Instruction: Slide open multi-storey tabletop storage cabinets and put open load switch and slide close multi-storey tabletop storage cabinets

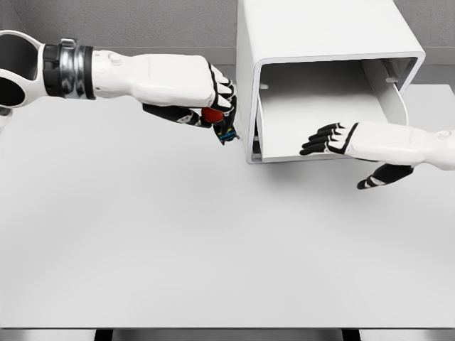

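Setting, head view. Pale grey table [213, 249] filled most of frame, surface matte and unmarked. Near edge of table ran straight along bottom of frame, with thin lighter lip. Below near edge: narrow dark strip broken by grey segments, detail too small to tell. Grey wall [128, 21] rose behind far edge, faintly textured, no windows visible. Lighting even and diffuse, from above; soft, faint shadows fell on table toward far edge. Floor not visible.
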`<state>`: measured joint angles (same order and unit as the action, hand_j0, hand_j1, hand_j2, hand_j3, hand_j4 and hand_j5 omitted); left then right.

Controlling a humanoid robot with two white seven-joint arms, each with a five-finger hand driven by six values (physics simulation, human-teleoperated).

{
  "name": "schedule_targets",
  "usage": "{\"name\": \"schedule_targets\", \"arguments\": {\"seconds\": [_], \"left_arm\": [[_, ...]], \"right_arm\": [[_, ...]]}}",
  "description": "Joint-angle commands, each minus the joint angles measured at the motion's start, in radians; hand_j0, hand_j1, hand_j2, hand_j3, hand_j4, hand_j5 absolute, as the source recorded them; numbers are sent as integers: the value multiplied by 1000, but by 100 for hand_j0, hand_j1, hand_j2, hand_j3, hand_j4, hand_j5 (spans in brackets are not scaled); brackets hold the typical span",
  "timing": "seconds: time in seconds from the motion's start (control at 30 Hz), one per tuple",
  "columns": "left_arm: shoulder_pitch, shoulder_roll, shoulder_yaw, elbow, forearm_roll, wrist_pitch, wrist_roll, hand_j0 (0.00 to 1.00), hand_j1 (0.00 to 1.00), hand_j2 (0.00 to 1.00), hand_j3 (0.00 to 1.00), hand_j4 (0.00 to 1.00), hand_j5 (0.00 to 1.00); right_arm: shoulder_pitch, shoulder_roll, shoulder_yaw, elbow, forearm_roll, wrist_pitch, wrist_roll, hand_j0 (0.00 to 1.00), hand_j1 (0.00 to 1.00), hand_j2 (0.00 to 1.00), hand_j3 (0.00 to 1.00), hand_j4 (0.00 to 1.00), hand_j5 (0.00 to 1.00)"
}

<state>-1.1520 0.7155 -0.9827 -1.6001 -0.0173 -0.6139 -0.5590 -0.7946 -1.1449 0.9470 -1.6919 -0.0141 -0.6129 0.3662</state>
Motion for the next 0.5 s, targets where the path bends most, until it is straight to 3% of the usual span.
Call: {"name": "schedule_targets", "arguments": {"seconds": [0.0, 0.33, 0.47], "left_arm": [[0, 2, 1, 0, 7, 3, 1, 43, 43, 43, 43, 43, 43], [0, 10, -13, 0, 7, 3, 1, 43, 43, 43, 43, 43, 43], [-3, 10, -11, -1, 7, 3, 1, 43, 43, 43, 43, 43, 43]], "right_arm": [[0, 4, -2, 1, -9, 2, 0, 100, 100, 100, 100, 100, 100], [8, 4, -30, 110, 5, 2, 50, 100, 100, 100, 100, 100, 100], [34, 7, -30, 106, 22, 2, 50, 100, 100, 100, 100, 100, 100]]}}
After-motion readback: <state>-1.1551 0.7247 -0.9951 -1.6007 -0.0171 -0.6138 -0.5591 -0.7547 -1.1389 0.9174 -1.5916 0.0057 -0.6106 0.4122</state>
